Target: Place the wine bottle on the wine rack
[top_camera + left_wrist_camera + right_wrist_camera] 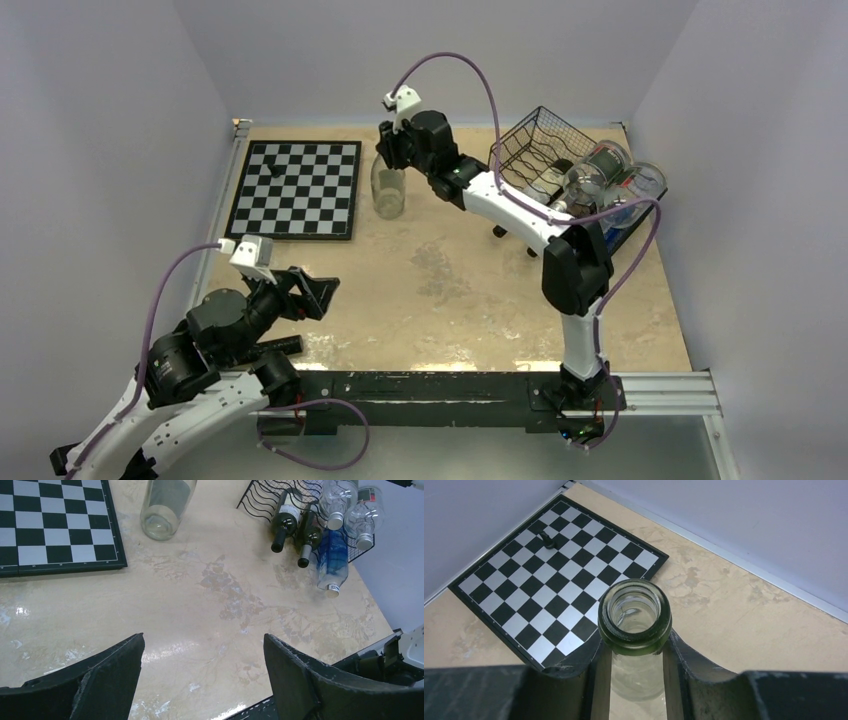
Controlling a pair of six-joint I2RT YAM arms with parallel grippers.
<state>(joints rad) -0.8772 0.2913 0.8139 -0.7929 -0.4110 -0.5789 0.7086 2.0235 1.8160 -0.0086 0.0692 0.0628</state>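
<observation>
Now R hand [636, 652] clamps neck of upright clear-green glass wine bottle [388, 192] on bench [450, 290]; L hand [204, 655] wide.

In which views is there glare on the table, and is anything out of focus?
Left wrist view: glare streaks the table ahead of the open left gripper. Right wrist view: the rim of the wine bottle is sharp; the right gripper closed on its neck looks softer. Top external view: sheen at the table's near edge.
</observation>
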